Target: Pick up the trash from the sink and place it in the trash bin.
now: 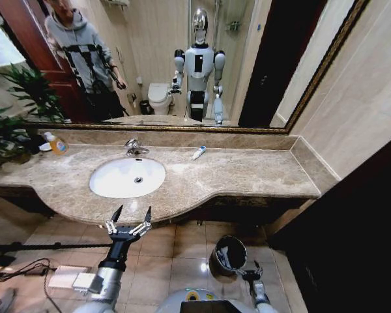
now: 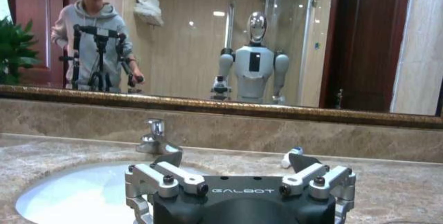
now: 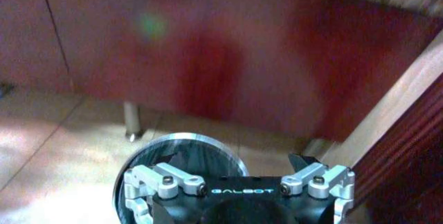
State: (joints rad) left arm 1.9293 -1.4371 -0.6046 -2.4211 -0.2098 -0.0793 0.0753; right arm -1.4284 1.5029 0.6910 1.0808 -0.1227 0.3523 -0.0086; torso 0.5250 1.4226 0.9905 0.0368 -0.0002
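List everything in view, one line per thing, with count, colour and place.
sink: one, white oval basin, set in the countertop, nothing visible inside.
faucet: one, chrome, behind the basin.
white tube: one, white with a blue end, lying on the countertop by the back ledge, outside the basin.
soap bottle: one, yellow with a white pump, far left of the countertop.
countertop: one, beige-brown marble.
mirror: one, gold-framed, above the countertop.
plant: one, green, left end.
trash bin: one, black with a shiny rim, on the tiled floor below the countertop.
left gripper: open, before the countertop edge.
right gripper: low, at the bin.
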